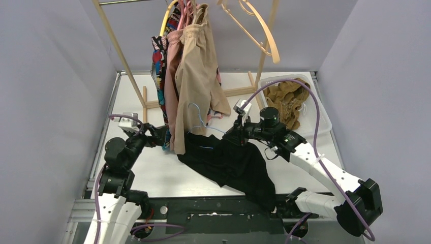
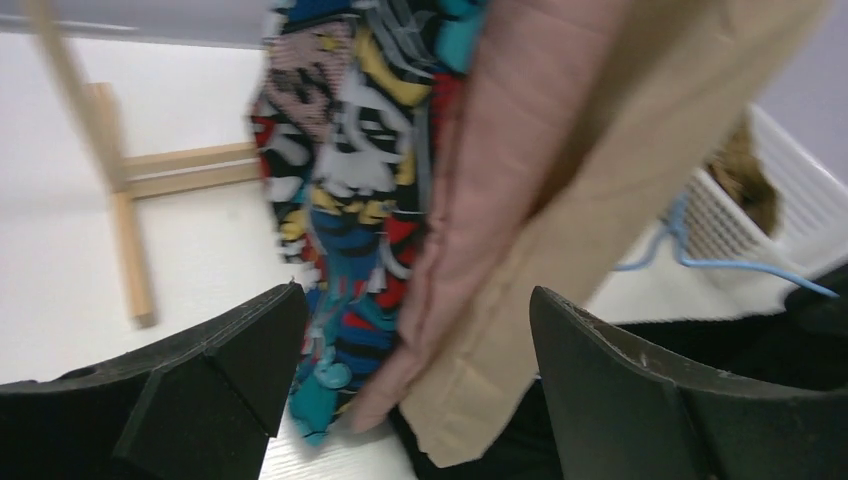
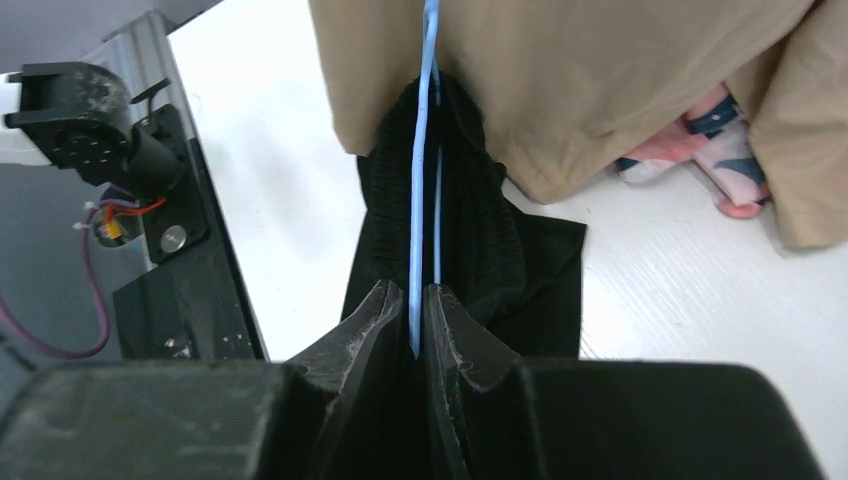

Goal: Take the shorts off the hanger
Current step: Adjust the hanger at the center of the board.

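Beige shorts [image 1: 195,76], dusty pink shorts [image 1: 174,96] and comic-print shorts [image 1: 159,63] hang from the rack. Black shorts [image 1: 234,162] hang over the table, their waistband still on a blue wire hanger [image 1: 198,118]. My right gripper [image 1: 235,133] is shut on that hanger's wire [image 3: 418,200], with the black shorts [image 3: 470,260] just ahead of it [image 3: 412,290]. My left gripper [image 1: 157,136] is open; the hems of the comic-print [image 2: 340,200], pink [image 2: 490,180] and beige shorts [image 2: 600,200] hang between its jaws [image 2: 417,295]. Pink floral shorts [image 3: 715,150] peek out behind the beige ones.
A white basket [image 1: 317,114] at the back right holds mustard-brown shorts [image 1: 287,99]. The wooden rack frame [image 1: 122,56] stands at the back, with an empty wooden hanger [image 1: 260,28] on it. The rack's foot [image 2: 130,240] lies behind my left gripper.
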Robot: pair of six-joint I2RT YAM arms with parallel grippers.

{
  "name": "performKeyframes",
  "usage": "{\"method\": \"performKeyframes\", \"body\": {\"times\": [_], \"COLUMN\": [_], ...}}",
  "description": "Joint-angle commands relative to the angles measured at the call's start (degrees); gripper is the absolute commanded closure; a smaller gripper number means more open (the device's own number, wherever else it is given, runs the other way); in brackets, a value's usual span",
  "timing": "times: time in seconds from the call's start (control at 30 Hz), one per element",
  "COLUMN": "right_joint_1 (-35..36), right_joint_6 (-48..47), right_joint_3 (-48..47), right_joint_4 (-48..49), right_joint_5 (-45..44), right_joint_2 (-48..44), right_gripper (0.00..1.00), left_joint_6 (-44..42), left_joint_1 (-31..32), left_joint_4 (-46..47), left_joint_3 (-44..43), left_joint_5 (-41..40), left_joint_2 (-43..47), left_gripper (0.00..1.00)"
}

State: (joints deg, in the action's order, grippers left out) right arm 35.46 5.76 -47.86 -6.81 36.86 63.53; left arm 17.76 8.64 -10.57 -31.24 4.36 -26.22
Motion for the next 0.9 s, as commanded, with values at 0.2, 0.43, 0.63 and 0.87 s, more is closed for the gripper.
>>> {"method": "performKeyframes", "body": {"times": [0.2,0.43,0.63,0.87], "right_joint_1": [1.5,2.1,2.3,2.9], "right_joint_6": [-2.0,-3.5,-1.6,1.7], "right_joint_3": [-1.1,0.2,-1.0,-2.8], "right_joint_4": [10.0,11.0,11.6,13.1], "right_joint_5": [16.1,18.3,15.6,12.8], "right_joint_2": [-2.3,-7.7,-5.0,-1.6], "right_gripper": [1.00,1.00,1.00,1.00], "left_joint_6": [5.8,22.0,23.2,16.3], "left_joint_1": [0.3,0.7,3.5,14.4], "left_joint_4": [20.3,34.7,33.2,21.8], "left_joint_3": [3.5,4.7,0.6,-3.5], "left_joint_5": [34.4,40.7,38.9,28.3], "left_joint_2": [-5.3,-6.8,-8.5,-9.7], "left_gripper": [0.34,0.42,0.42,0.43]}}
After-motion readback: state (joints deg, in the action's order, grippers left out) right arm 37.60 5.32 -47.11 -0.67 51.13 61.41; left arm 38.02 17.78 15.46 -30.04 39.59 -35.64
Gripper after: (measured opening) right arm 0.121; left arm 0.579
